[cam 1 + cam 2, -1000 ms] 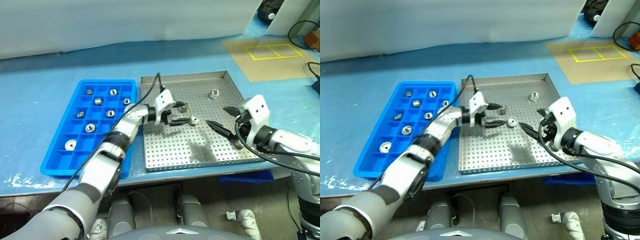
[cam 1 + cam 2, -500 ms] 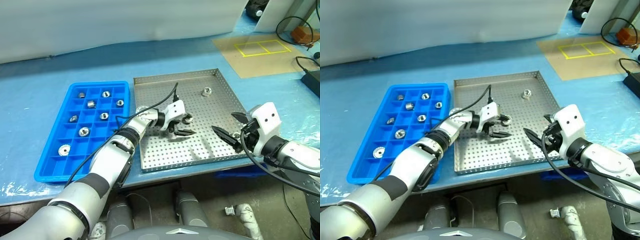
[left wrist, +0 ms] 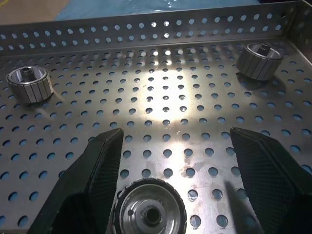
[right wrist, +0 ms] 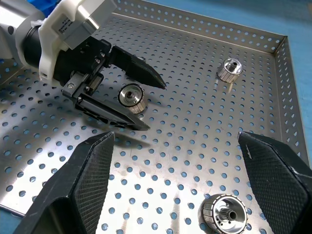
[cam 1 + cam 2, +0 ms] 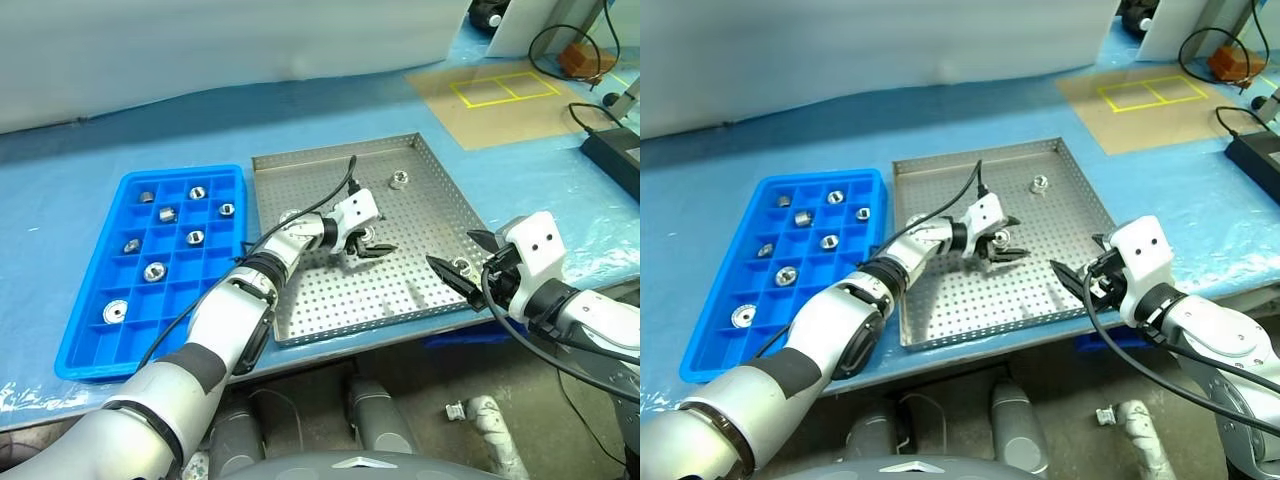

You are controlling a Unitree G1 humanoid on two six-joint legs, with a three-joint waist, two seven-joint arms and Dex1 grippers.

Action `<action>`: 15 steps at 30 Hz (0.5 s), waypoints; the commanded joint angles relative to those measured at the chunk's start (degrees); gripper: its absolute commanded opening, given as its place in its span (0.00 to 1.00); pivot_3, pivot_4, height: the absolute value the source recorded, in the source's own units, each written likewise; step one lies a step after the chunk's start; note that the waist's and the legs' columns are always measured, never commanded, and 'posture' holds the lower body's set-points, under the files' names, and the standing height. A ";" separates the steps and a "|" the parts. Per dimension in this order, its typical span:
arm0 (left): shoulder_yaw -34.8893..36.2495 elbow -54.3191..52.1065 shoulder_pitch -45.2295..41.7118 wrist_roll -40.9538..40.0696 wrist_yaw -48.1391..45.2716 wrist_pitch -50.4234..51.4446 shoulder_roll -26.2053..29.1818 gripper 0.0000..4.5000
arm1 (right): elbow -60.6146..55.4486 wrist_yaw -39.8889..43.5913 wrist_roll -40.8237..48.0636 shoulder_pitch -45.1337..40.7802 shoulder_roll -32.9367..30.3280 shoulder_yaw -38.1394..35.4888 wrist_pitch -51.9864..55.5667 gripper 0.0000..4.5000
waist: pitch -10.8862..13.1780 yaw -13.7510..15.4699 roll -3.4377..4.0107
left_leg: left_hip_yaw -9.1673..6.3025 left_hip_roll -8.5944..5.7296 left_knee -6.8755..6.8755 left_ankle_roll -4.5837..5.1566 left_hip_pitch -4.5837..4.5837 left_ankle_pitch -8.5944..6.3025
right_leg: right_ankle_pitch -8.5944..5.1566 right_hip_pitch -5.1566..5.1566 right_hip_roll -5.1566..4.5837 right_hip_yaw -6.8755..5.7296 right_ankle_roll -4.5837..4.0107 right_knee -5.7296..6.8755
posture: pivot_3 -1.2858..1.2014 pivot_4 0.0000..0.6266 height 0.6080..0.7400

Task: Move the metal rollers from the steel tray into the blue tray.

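Note:
The steel tray (image 5: 400, 300) lies mid-table with the blue tray (image 5: 200, 290) on its left. My left gripper (image 5: 373, 239) is open and low over the steel tray, its fingers either side of one metal roller (image 4: 132, 96), which lies close to one finger (image 3: 100, 170). Other loose rollers rest at the tray's far side (image 5: 398, 179) and near its right front corner (image 4: 225, 210). Several rollers (image 5: 155, 271) sit in the blue tray's compartments. My right gripper (image 5: 452, 250) is open and empty above the tray's right front corner.
A beige mat with yellow taped rectangles (image 5: 500, 90) lies at the back right. A black box with cables (image 5: 612, 150) sits at the far right. The steel tray's front rim (image 5: 370, 328) runs close to the table's front edge.
The camera has swung right. My left gripper reached forward and sank, so the roller once ahead of its tips now lies between its fingers. My right gripper drew back towards the tray's corner.

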 commanded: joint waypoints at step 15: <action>-0.60 0.06 0.63 5.17 1.87 0.94 1.29 0.73 | 0.18 -0.83 -0.92 -0.90 -0.13 0.86 -2.67 0.92 | 0.00 -0.94 0.00 | -0.02 -0.32 0.06 0.22 -0.09 -0.13 | -0.01 0.01 -0.33 -0.04 0.03 -0.05 | 0.22 0.24 1.00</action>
